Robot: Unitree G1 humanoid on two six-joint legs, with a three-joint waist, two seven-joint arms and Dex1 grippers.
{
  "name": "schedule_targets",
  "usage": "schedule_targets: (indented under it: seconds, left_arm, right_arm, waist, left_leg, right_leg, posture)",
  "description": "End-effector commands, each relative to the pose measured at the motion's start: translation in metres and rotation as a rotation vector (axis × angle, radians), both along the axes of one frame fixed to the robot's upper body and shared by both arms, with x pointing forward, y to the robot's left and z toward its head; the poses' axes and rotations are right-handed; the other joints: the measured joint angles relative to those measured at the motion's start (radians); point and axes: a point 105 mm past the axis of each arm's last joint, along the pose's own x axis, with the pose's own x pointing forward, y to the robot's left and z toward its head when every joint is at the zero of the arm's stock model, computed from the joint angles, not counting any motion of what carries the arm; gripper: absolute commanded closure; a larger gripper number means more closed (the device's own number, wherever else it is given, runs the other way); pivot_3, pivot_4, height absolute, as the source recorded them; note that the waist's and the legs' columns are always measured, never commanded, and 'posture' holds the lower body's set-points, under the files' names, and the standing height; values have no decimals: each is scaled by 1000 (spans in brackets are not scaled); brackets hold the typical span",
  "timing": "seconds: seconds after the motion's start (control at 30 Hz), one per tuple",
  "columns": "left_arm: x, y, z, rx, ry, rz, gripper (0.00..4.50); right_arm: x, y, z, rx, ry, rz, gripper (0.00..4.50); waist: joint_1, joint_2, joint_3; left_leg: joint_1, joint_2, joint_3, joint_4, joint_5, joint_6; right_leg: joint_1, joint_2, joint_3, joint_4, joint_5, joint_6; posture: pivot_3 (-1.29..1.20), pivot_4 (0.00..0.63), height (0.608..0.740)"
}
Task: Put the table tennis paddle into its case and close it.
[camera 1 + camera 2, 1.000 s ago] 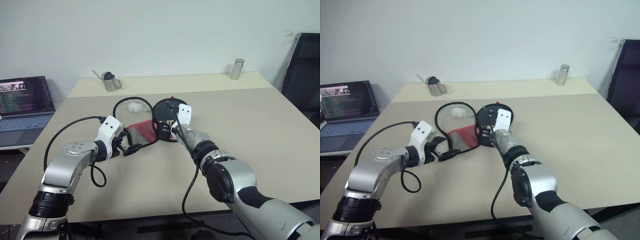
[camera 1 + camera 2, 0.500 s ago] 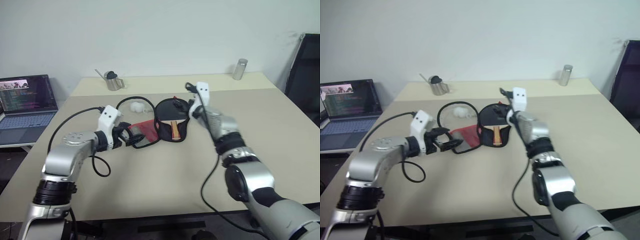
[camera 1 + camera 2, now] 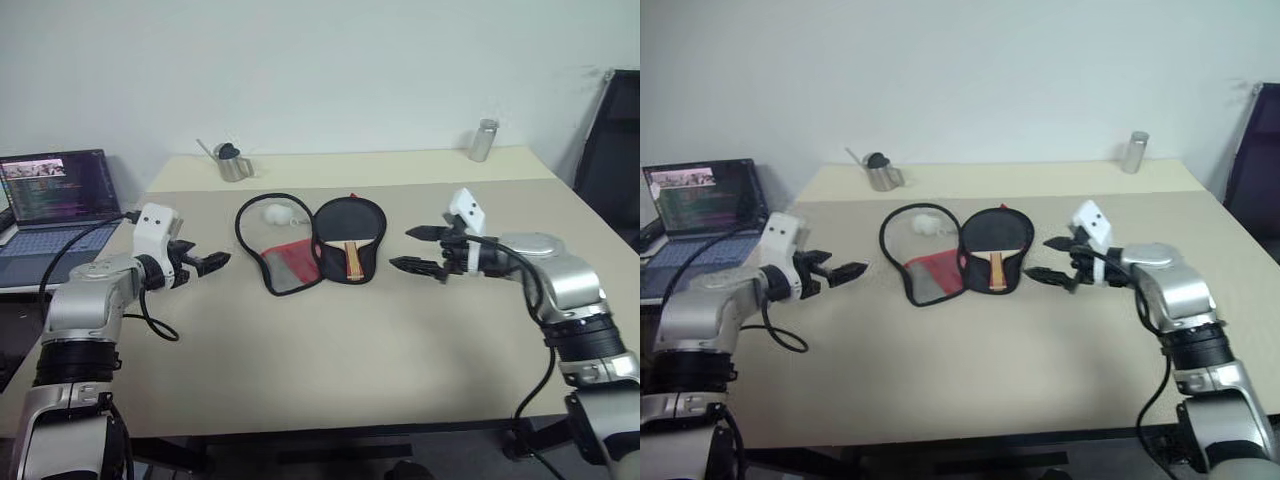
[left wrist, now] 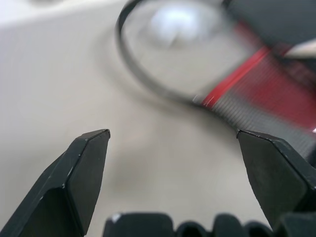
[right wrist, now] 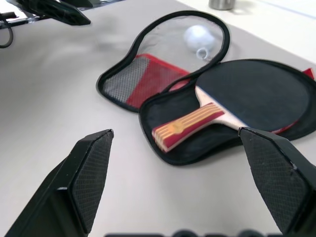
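right wrist view shows the table tennis paddle (image 5: 232, 101) lying flat inside one half of the case (image 5: 163, 84), black face up, its wooden handle pointing toward the narrow end of that half. the case lies open on the beige surface (image 3: 330, 350), its two halves spread side by side. the other half, on the robot's left of the paddle, has a mesh pocket with red fabric, and a white ball (image 3: 272, 212) rests in its round part. the black zipper rim runs around both halves.

the right pincer (image 3: 418, 250) hovers above the surface just to the right of the case, fingers wide apart and empty, pointing toward the paddle. the left pincer (image 3: 207, 263) is on the left of the case, a little apart from it, also open wide and holding nothing.

behind the case, near the far edge, stands a small metal cup (image 3: 232, 163). a metal can (image 3: 483, 140) stands at the far right. a laptop (image 3: 55, 200) stands on a lower stand left of the surface.
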Motion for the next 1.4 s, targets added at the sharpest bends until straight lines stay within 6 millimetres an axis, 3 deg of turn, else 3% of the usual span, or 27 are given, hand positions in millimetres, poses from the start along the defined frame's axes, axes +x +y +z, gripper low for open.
schedule_targets:
  seconds: [0.03,0.17,0.27,0.37,0.6,0.63,1.3,1.4]
  left_arm:
    - [7,11,16,65,-28,46,0]
    - [16,1,6,48,3,50,0]
    - [24,-10,1,34,7,43,613]
    - [33,-18,-1,52,3,38,1691]
    - [50,-42,-3,41,-6,7,4349]
    - [52,-47,-4,32,-7,-1,4459]
    - [66,-99,-30,-34,12,15,4459]
    - [69,-112,-16,-55,-87,-33,4459]
  right_arm:
    - [-15,-3,31,41,-99,81,37]
    - [-15,-9,41,33,-134,73,37]
    - [-12,-8,43,14,-176,50,0]
    - [0,-5,51,40,-209,-5,0]
    - [1,-2,49,32,-218,8,0]
    - [0,-2,49,32,-218,10,0]
    - [0,-6,49,29,-237,-27,0]
    - [0,-6,50,26,-241,-29,0]
  waist:
    - [6,-1,0]
    - [13,-3,1]
    - [18,-3,1]
    - [16,-5,2]
    - [17,-6,3]
    - [17,-6,3]
    - [18,-7,3]
    - [20,-7,3]
  left_leg:
    - [0,0,0,0,0,0]
    - [0,0,0,0,0,0]
    - [-1,0,-1,0,0,0]
    - [-1,0,0,0,0,0]
    - [-2,0,0,0,0,0]
    - [-2,0,0,0,0,0]
    - [-2,-1,0,1,0,0]
    - [-2,-1,0,1,0,0]
  right_leg:
    - [0,0,0,0,0,0]
    - [0,0,0,-1,0,0]
    - [0,0,-1,-1,0,0]
    - [0,0,-1,0,0,0]
    - [0,-1,-1,-1,0,0]
    - [0,-1,-1,-1,0,0]
    - [0,-1,-1,-1,0,0]
    - [0,-1,-1,-1,0,0]
  posture:
    - [0,150,740]
    - [0,150,740]
    - [0,150,740]
    - [0,150,740]
    - [0,150,740]
    - [0,150,740]
    - [0,150,740]
    - [0,150,740]
